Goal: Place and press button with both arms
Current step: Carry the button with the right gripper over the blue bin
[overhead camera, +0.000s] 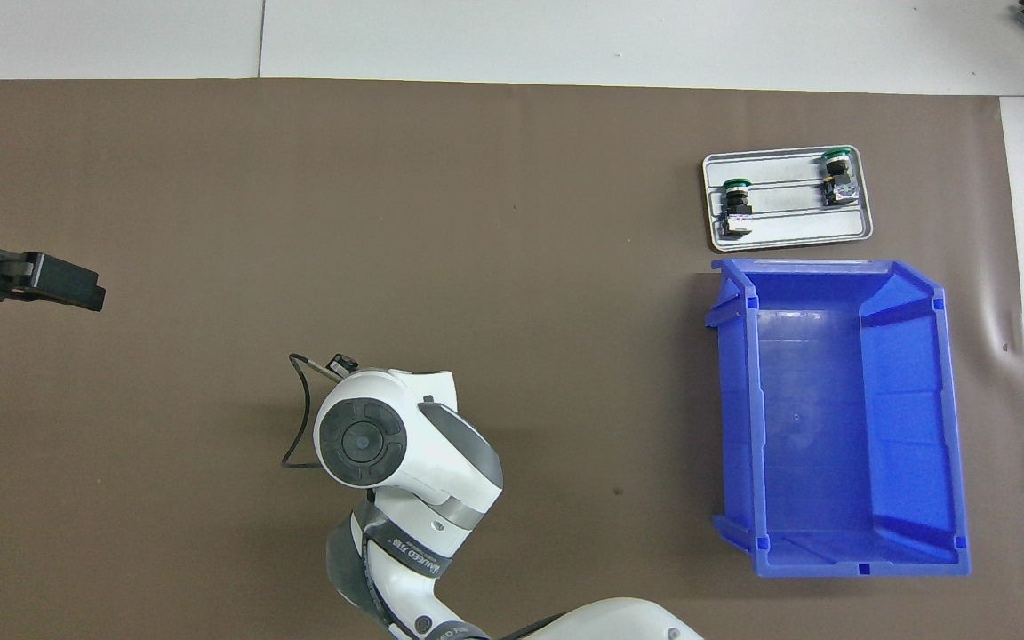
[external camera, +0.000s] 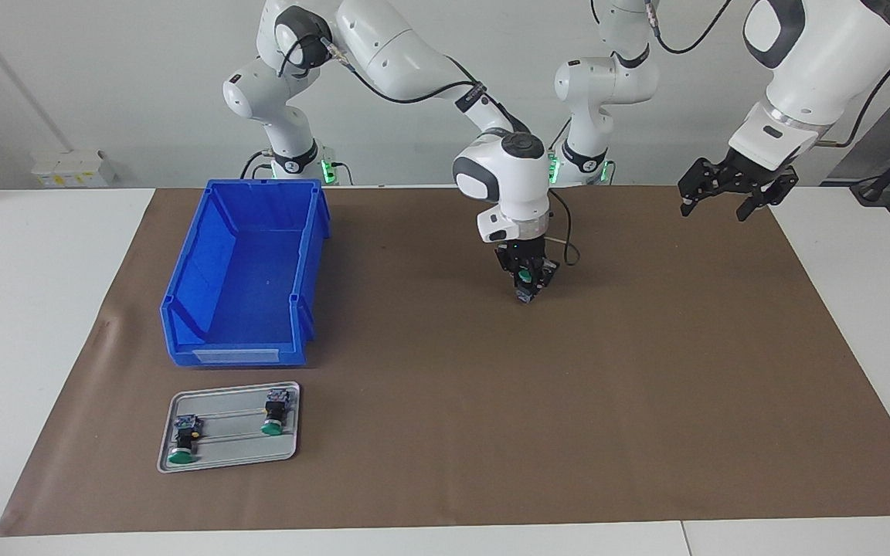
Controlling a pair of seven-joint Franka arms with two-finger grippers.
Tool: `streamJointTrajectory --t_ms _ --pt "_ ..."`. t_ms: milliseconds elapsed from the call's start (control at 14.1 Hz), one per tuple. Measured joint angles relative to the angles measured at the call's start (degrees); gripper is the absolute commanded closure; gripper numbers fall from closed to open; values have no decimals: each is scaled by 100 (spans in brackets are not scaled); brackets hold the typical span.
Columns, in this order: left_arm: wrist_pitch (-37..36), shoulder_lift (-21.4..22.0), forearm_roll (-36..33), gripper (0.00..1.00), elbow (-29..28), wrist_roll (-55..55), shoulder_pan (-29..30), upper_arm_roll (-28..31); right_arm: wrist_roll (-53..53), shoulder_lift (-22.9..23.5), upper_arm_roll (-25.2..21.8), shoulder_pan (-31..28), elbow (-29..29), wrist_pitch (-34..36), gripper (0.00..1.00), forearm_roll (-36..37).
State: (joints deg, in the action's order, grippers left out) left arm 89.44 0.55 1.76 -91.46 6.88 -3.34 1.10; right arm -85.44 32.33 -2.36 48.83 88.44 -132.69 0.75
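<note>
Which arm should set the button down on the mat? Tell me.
Right. Its end effector already grips the button just above the brown mat. The left end effector waits, open and empty, above its own end of the mat.

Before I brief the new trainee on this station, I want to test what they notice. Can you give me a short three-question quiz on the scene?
1. True or false: the blue bin holds a button.
2. How many buttons lie on the grey tray?
3. Which gripper holds a button: A) left gripper B) right gripper C) neither?

Key:
1. False, the bin shows only its bare floor.
2. Two.
3. B, over the brown mat at mid-table. The left gripper waits open over the mat's edge at its own end.
</note>
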Motion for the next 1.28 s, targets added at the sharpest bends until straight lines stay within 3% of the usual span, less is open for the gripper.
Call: streamJointTrajectory --t_ms 426,852,994,1278 --pt "-1 13 -27 0 0 0 0 -14 2280 -1482 -26 -1218 -40 1968 100 -11" --pt "-1 19 -28 0 -1 0 1 2 5546 -2538 -48 -3115 566 2914 100 -252" --pt "-2 19 -28 0 -1 0 1 1 6531 -2806 -51 -3712 1094 2795 100 -310" --pt "-2 21 -28 0 -2 0 1 1 7712 -3048 -52 -4390 2668 1536 100 -337"
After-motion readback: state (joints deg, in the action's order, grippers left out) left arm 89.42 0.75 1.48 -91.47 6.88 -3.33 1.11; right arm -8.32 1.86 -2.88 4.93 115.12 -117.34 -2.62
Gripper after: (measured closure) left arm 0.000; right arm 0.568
